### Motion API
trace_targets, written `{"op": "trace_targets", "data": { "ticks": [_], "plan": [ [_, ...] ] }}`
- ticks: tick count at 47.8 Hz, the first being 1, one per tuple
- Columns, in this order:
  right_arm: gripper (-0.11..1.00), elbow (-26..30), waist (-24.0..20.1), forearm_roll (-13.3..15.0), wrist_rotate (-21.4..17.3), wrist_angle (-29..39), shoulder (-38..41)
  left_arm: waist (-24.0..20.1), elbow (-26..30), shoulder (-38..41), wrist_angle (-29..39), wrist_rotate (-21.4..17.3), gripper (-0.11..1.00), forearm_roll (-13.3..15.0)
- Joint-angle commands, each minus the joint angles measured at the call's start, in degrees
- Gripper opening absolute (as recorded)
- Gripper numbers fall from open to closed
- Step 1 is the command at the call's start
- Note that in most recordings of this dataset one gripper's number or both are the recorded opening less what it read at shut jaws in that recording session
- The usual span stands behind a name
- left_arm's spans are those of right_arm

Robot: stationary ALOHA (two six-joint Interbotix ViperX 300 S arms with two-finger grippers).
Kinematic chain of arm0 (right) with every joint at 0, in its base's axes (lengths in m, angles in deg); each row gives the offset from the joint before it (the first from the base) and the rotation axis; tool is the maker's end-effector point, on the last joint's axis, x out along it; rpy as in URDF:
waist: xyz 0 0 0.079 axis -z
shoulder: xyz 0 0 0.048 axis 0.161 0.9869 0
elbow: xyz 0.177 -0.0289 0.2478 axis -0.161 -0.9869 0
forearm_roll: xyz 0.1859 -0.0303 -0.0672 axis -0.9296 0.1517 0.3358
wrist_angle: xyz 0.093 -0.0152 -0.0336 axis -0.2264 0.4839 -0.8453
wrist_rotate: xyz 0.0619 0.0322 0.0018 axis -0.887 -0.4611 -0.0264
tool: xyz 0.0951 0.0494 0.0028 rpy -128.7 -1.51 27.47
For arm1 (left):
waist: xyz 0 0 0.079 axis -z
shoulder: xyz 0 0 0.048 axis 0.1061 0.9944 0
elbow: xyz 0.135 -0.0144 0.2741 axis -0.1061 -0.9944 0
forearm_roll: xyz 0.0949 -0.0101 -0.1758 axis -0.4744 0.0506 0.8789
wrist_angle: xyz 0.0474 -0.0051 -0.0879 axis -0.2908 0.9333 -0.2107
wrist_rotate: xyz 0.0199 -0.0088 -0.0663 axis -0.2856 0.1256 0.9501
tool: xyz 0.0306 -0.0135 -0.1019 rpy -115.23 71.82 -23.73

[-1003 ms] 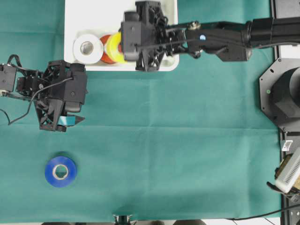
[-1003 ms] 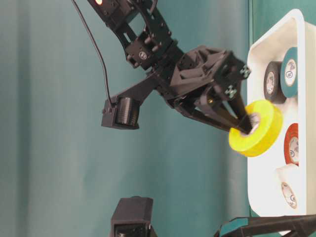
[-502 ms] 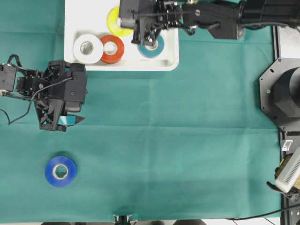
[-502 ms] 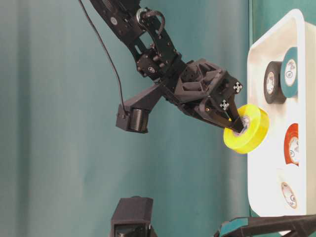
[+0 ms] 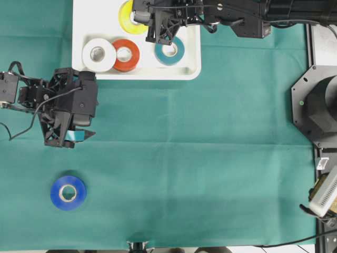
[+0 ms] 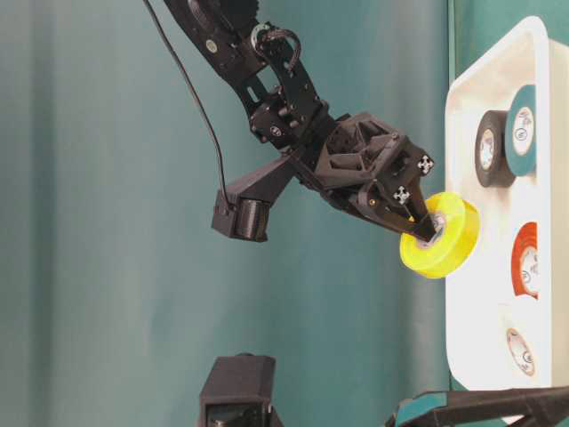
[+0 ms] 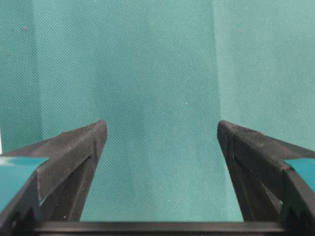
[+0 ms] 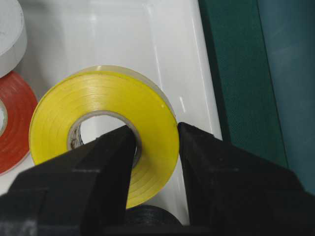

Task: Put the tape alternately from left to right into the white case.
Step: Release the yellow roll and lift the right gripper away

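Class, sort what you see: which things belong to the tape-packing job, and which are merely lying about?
Part of the job:
- white case
- yellow roll, held by the right gripper
- white roll
- red-orange roll
- teal roll
- black roll
- blue roll
- left gripper, open

Lying about:
- green cloth

Yellow roll (image 8: 101, 142) pinched, tilted, over white case (image 8: 184, 64).

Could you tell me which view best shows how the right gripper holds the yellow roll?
The right wrist view: the right gripper pinches the yellow roll's wall, one finger inside the core. Table-level shows it from the side, overhead partly hides it, and the left wrist view misses it.
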Motion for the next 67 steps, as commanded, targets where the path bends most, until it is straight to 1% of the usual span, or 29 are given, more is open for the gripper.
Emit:
{"op": "trace_targets", "data": {
  "ticks": [1, 5, 7, 11, 19, 20, 21, 25, 34, 40, 54, 67],
  "plan": [
    [0.02, 1.4, 0.4, 0.1, 0.1, 0.4, -0.9, 0.1, 0.4, -0.8, -0.4, 0.0, 0.99, 0.1],
    [0.03, 1.3, 0.4, 0.1, 0.1, 1.1, -0.4, 0.1, 0.4, -0.7, -0.4, 0.0, 0.99, 0.1],
    [0.08, 1.4, 0.4, 0.1, 0.1, 1.3, -0.2, 0.1, 0.4, -0.7, -0.4, 0.1, 0.99, 0.1],
    [0.25, 1.3, 0.4, 0.1, 0.1, 1.6, 0.4, 0.0, 0.4, -0.7, -0.4, 0.1, 0.99, 0.1],
    [0.73, 1.1, 0.4, 0.1, 0.0, 2.0, 0.5, 0.1, 0.5, -0.7, -0.4, 0.2, 0.99, 0.1],
    [0.77, 1.1, 0.4, 0.2, 0.0, 2.0, 0.5, 0.1, 0.4, -0.7, -0.4, 0.2, 0.99, 0.1],
    [0.78, 1.1, 0.4, 0.1, 0.0, 2.1, 0.5, 0.1, 0.5, -0.8, -0.4, 0.2, 0.99, 0.1],
    [0.75, 1.1, 0.4, 0.2, -0.1, 2.4, 0.5, 0.1, 0.5, -0.7, -0.4, 0.2, 0.99, 0.1],
    [0.75, 0.4, 0.2, 0.1, -0.2, 2.4, 0.0, 0.1, 0.5, -0.8, -0.4, 0.2, 0.99, 0.1],
    [0.75, -0.9, -0.9, 0.1, -0.4, 2.2, -1.7, 0.0, 0.5, -0.8, -0.4, 0.2, 0.99, 0.1],
    [0.75, -6.0, -5.7, 0.1, -0.4, 2.0, -6.9, 0.1, 0.6, -0.8, -0.4, 0.1, 0.99, 0.1],
    [0.75, -10.1, -10.1, 0.1, -0.5, 2.0, -10.0, 0.1, 0.6, -0.7, -0.4, 0.0, 0.99, 0.1]
  ]
}}
